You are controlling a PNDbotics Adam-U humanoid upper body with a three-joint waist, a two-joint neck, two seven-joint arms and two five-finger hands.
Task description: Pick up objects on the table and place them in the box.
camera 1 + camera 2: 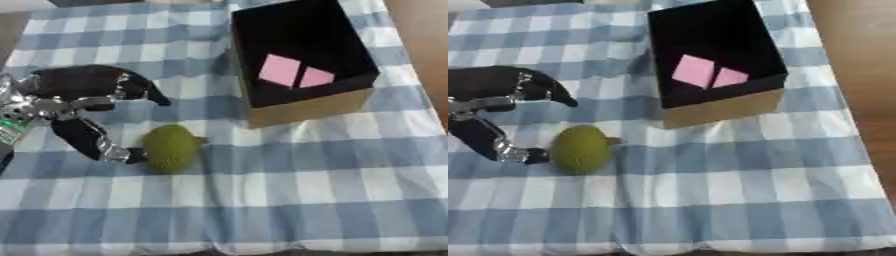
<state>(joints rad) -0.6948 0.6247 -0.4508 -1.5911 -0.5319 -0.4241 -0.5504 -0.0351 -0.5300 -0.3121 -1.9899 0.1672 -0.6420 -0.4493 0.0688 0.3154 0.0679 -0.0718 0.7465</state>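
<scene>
The robot's black and silver left hand (83, 102) is reaching in from the left edge, which is cutting off its wrist and arm. It is spreading wide: the fingers (140, 90) are stretching toward the box, and the thumb (105, 145) is angling down, its tip still hovering above the left side of the round, bumpy green fruit (170, 148). The fruit is lying on the blue and white checked tablecloth (306, 190), unheld, near the box's front left corner. A small brownish stub is showing at the fruit's right side. Further right, the open cardboard box with a black interior (306, 107) is standing on the cloth, holding two pink flat pieces (294, 73) side by side on its floor. The box's far rim is running out of view at the top. The right hand is showing nowhere.
</scene>
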